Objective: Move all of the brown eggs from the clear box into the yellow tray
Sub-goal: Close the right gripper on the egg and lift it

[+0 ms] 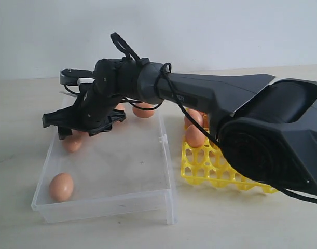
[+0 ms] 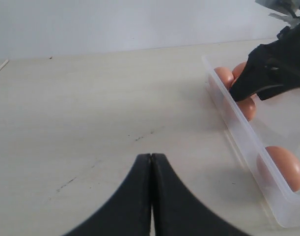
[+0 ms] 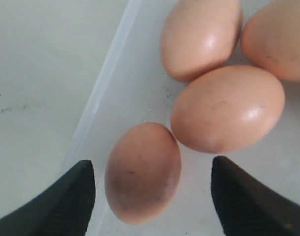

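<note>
Down by the clear box (image 1: 104,199) wall away from the yellow tray (image 1: 220,171), our right gripper (image 3: 150,169) hangs wide open w/ one brown egg (image 3: 142,172) btwn its fingers, long axis crosswise to the squeeze, nearer the wall-side finger; left gripper (image 2: 150,162) sits clenched outside the box.

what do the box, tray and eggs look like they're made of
Box: thin clear plastic, smooth and slightly cloudy; the table shows through its walls.
Tray: moulded plastic, uniformly bright yellow, shaped as an open lattice of cups.
Eggs: probably real shell, satin orange-brown with faint dark specks and soft highlights; imitation ones cannot be ruled out.
</note>
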You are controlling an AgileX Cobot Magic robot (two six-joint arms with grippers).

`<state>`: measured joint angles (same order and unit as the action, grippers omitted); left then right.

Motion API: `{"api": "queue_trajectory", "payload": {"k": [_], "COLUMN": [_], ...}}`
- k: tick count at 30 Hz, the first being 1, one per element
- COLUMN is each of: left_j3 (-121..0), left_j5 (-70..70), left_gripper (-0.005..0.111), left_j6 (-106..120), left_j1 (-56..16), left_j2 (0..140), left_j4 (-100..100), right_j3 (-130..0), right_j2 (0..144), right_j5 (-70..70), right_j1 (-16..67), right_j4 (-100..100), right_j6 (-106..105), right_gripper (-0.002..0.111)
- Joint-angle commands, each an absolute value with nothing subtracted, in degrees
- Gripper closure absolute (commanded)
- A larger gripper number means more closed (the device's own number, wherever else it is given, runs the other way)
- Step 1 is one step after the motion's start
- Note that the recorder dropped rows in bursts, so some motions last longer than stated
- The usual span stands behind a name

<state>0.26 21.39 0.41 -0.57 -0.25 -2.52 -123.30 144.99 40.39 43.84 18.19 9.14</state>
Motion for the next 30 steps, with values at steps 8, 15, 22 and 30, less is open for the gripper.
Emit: {"api": "queue_trajectory", "payload": {"k": [8,15,22,30], "left_j3": [0.0,0.0,0.0,0.0], "left_j5": [21.1,21.1,21.1,21.1], "left_gripper": [0.107,0.107,0.107,0.107], "left_j6": [0.5,0.5,0.5,0.5], "left_j1": [-0.4,-0.4,-0.4,-0.4], "left_j2": [0.0,0.0,0.0,0.0], "left_j4": [-2.7,-2.7,-2.7,-2.7], "right_j3": [-123.9,-123.9,-123.8,-123.7], "right_j2": [146.6,146.8,145.1,139.3], "right_j5": [38.8,37.4,43.0,62.1], "right_j1": [44.7,45.0,44.2,43.4], "right_j4": [21.0,21.0,17.7,2.2], "right_j6": [9.1,9.0,7.1,8.1], "right_gripper": [0.046,0.079,0.108,0.108]}}
